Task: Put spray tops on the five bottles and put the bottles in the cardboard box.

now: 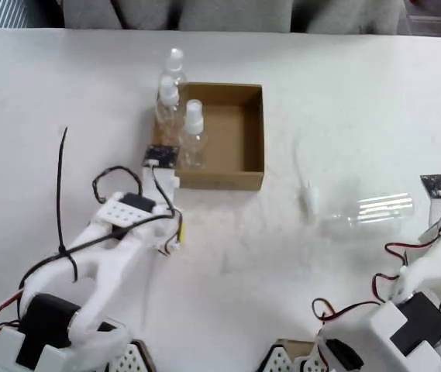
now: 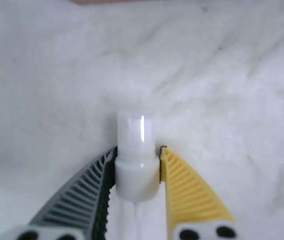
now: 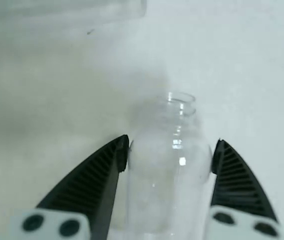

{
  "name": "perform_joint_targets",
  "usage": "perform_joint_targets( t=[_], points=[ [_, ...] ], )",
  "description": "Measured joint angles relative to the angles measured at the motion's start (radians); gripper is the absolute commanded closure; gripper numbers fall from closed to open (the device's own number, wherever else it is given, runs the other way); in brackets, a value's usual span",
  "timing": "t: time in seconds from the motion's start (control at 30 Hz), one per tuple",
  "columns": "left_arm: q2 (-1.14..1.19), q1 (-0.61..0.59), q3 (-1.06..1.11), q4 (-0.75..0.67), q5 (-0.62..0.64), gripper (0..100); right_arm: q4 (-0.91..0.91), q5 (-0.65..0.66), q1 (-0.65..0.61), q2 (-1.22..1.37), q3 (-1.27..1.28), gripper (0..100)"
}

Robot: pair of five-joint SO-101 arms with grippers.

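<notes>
Holding one part each, the two arms sit well apart across the table (image 1: 344, 93).

**Left gripper** (image 2: 137, 150): the grey and yellow fingers are clenched on the collar of a white spray top (image 2: 136, 132). The top's long axis runs straight out from the jaws, rounded end away from the wrist. In the high view this arm occupies the lower left of the frame, with its wrist just below the lower left corner of the cardboard box (image 1: 220, 180).

**Right gripper** (image 3: 170, 146): the black fingers are closed against both sides of a clear open-necked bottle (image 3: 169, 170). Its long axis also runs outward from the jaws, with the threaded mouth uncapped and away from the wrist. This arm occupies the lower right of the high view.

**Governing relation:** the spray top lies far to the left of the waiting mouth. Joining them would probably need the two axes brought into one line, collar toward mouth, somewhere in the lower centre.

**Other bottles:**
- Three spray-topped bottles (image 1: 193, 128) stand upright at the box's left wall, upper centre. Whether all three are inside cannot be told.
- A lying bottle (image 1: 371, 211) rests at right centre, its long axis across the frame.
- A second spray top (image 1: 309, 198) lies at its left end. Whether it is screwed on cannot be told.
</notes>
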Motion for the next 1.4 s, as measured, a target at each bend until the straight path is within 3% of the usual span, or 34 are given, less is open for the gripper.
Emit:
perform_joint_targets(
  t=[0.23,0.7,1.0,1.4],
  points=[
    [0.0,-0.003,0.0,0.0,0.0,98,0.043,0.129,0.0,0.0,0.0,76.5],
    [0.0,-0.003,0.0,0.0,-0.028,98,0.063,0.209,0.0,0.0,0.0,73.5],
    [0.0,-0.003,0.0,0.0,-0.031,98,0.147,0.353,0.0,-0.002,-0.006,74.1],
    [0.0,-0.003,0.0,0.0,-0.035,98,0.1,0.371,0.0,0.075,-0.008,74.2]
  ],
)
